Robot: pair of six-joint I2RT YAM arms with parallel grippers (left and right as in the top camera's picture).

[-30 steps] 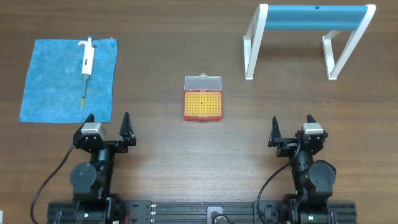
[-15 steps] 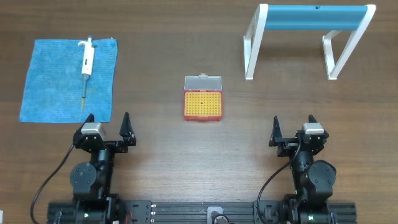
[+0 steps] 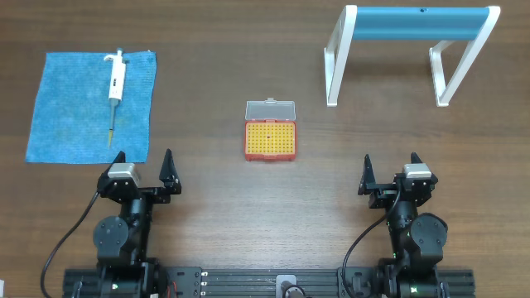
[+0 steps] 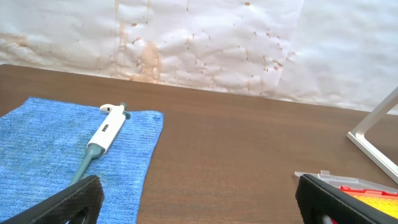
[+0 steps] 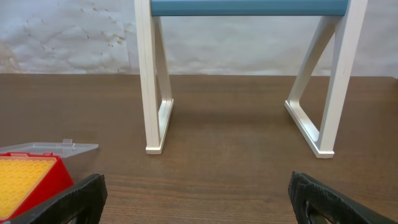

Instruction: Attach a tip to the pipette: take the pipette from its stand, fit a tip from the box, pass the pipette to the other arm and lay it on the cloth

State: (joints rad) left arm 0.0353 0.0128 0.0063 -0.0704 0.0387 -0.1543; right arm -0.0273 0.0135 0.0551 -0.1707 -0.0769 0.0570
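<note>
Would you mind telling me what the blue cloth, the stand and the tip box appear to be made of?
Cloth: probably microfibre or woven fabric, matte, with a fine ribbed texture.
Stand: the white legs look like painted metal, flat strips with a slight sheen. The blue bar's material is unclear.
Tip box: plastic, with a glossy red base and a translucent lid.

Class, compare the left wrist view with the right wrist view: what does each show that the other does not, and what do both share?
Left wrist view alone: the blue cloth with the pipette lying on it. Right wrist view alone: the blue crossbar and two upright white legs of the stand. Both: the wooden table, the pale wall, the red tip box with its clear lid open, and a white foot of the stand.
</note>
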